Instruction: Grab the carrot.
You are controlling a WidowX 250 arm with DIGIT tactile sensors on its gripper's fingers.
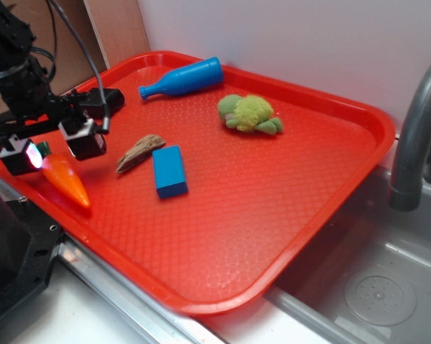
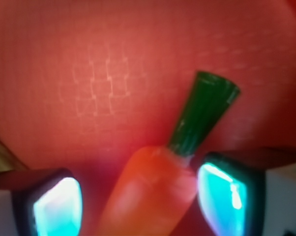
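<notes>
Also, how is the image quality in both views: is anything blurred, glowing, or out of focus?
Wrist view: soft overall, the carrot blurred at close range, its green cap a bit sharper; the pads glow bright cyan, overexposed. Exterior view: mostly sharp with even light; a small bright glow sits at the gripper beside the carrot's top, and the red tray shows mild sheen.

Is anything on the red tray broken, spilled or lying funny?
Nothing stands out. The carrot, blue bottle, blue block, brown wood piece and green plush toy all lie loose on the red tray, unbroken, with no spill. The gripper is open, its fingers either side of the carrot's top.
</notes>
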